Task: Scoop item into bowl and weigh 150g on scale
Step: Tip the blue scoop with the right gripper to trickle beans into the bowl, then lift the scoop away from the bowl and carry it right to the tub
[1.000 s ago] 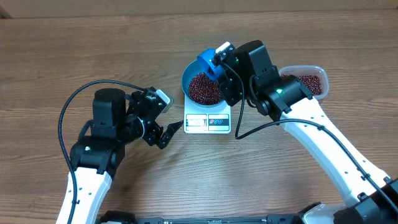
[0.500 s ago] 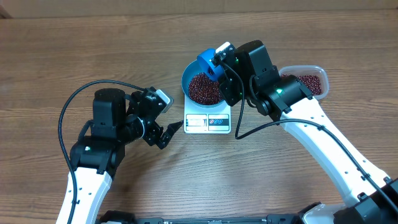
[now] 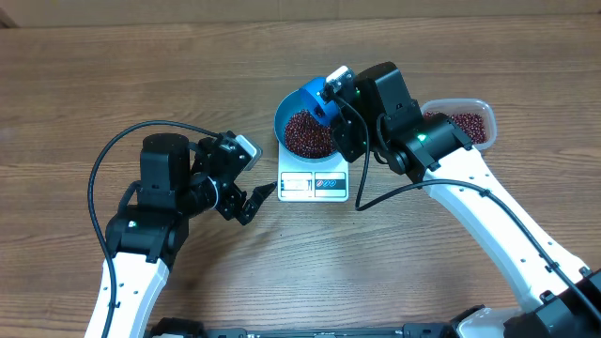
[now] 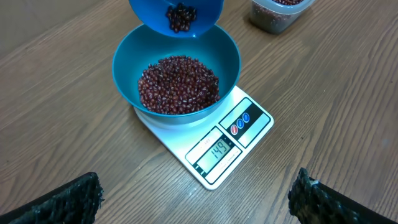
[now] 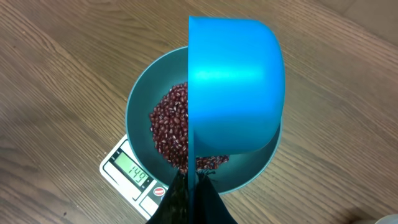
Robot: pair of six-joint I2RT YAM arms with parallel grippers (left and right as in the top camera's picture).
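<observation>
Scale (image 4: 214, 149) display reading 149, beans (image 4: 178, 84) in bowl (image 4: 124, 68), right pincer (image 5: 193, 186) pinching blue scoop (image 5: 236, 87), left pincer (image 4: 196, 196) spread.

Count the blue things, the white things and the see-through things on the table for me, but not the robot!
Blue: 2, the bowl and the scoop
White: 1, the scale
See-through: 1, the plastic tub
Total: 4
</observation>
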